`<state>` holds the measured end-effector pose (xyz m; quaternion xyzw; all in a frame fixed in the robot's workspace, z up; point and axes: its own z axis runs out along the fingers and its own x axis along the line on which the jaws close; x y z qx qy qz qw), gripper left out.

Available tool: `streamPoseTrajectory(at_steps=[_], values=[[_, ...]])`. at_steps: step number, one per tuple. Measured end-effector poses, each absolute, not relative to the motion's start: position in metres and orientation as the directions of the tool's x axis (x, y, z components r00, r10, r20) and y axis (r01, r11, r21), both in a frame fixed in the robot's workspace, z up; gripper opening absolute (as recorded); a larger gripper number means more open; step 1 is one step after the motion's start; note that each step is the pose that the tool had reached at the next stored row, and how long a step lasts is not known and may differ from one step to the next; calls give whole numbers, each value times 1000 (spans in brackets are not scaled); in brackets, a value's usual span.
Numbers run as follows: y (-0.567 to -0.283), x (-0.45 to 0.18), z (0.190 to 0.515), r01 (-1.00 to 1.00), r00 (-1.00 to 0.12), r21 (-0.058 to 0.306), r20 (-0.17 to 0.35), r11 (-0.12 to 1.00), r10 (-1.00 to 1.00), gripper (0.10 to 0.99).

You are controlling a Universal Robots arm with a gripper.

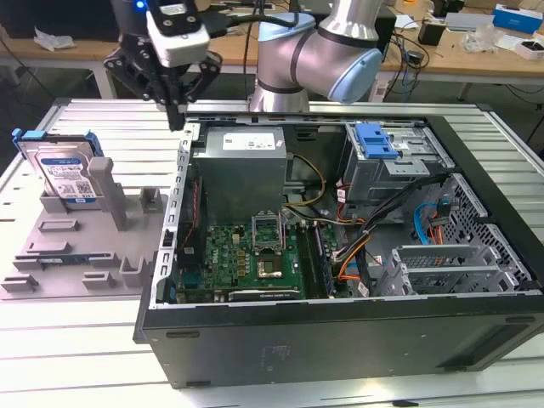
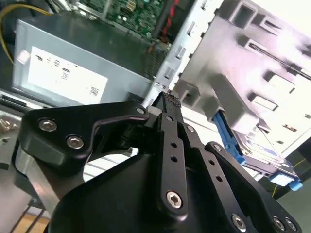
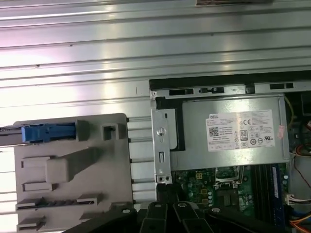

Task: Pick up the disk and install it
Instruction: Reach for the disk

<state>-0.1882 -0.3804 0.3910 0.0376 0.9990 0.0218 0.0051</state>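
Note:
The disk is a silver hard drive with a blue-and-white label and blue rails. It stands on edge in a grey holder at the exterior view's left, beside the open computer case. My gripper hangs above the case's back corner, to the right of the disk and apart from it. Its fingers are shut with nothing between them. In the second wrist view the fingertips meet, and the disk lies beyond them. The first wrist view catches the disk edge-on in the holder.
Inside the case sit a grey power supply, a green motherboard, loose cables and a metal drive cage with a blue latch. Ribbed metal tabletop surrounds the case. A cluttered desk stands behind.

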Motion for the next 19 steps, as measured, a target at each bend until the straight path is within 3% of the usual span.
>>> streamPoseTrajectory(at_steps=[19], values=[[-340,-289,382,76,-997,42,20,996,75,106]])
